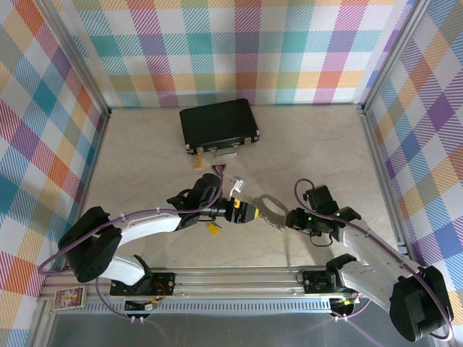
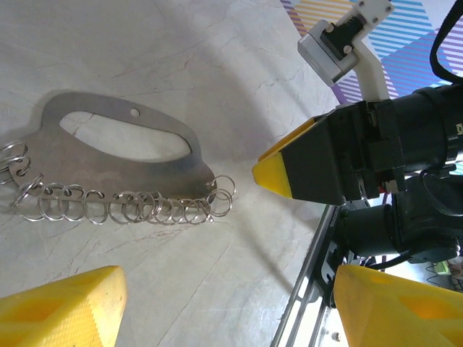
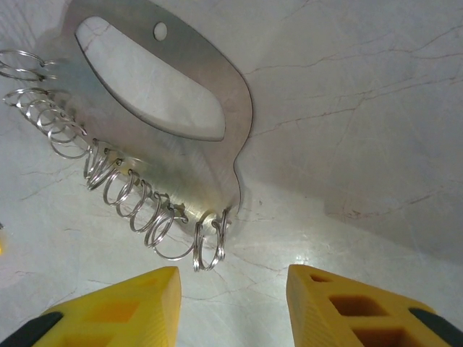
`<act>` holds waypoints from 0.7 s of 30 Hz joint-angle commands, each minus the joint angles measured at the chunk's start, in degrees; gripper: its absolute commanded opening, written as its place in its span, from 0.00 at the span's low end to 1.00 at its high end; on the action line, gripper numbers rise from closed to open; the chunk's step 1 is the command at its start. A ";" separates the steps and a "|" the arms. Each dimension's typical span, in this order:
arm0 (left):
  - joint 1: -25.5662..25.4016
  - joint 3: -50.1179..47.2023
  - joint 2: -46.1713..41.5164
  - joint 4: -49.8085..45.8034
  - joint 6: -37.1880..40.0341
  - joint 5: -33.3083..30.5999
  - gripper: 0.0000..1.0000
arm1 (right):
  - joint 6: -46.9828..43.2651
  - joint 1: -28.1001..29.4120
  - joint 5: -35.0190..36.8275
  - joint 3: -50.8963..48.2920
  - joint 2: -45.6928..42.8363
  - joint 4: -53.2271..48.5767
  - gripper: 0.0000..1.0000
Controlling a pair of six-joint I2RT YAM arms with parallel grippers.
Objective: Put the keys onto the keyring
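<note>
Right pincer (image 3: 231, 278) partly open, near keyring (image 3: 184, 170)

One black case (image 1: 220, 124) is counted at twelve o'clock on the table. One metal keyring (image 1: 269, 207) is counted, cut with one long opening and one small round hole. More than ten split rings (image 2: 130, 206) are strung along its edge; they overlap, so an exact count cannot be made. One yellow-headed key (image 1: 213, 230) is counted at its eight o'clock. Two grippers are counted, the left gripper (image 2: 230, 282) and the right gripper (image 3: 233, 288).
</note>
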 commanded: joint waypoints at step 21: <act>-0.65 -3.80 -3.53 3.41 -0.78 0.53 0.73 | 0.73 6.09 7.51 3.57 10.94 4.46 0.29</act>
